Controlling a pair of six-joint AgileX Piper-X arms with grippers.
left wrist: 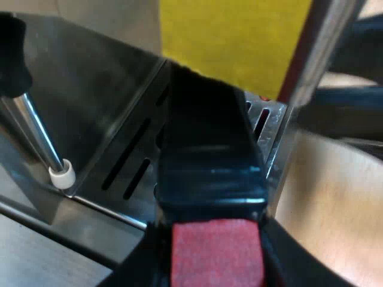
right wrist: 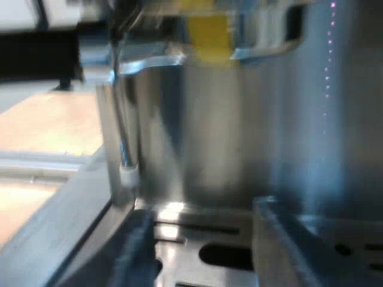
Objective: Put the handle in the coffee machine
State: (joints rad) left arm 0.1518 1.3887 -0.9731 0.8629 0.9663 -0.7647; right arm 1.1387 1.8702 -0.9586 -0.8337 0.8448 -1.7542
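The holder's dark handle [left wrist: 209,161] runs away from the camera toward the espresso machine [left wrist: 96,101], passing over the slotted drip tray [left wrist: 128,170]. Its red end [left wrist: 216,254] is closest to the camera. My left gripper [left wrist: 216,276] is shut on the handle, with a black finger pressed against each side of the red end. The holder's metal head is hidden behind the yellow label. The right wrist view looks at the machine's steel front [right wrist: 239,137] and the drip tray [right wrist: 197,251]. A blurred dark shape [right wrist: 136,251] sits at the tray's near edge.
A steam wand [left wrist: 42,143] with a white tip [left wrist: 62,174] hangs beside the tray; it is also seen as the wand [right wrist: 122,137] by the steel front. A yellow label [left wrist: 233,36] sits above the handle. Wooden table surface [left wrist: 329,197] lies beside the machine.
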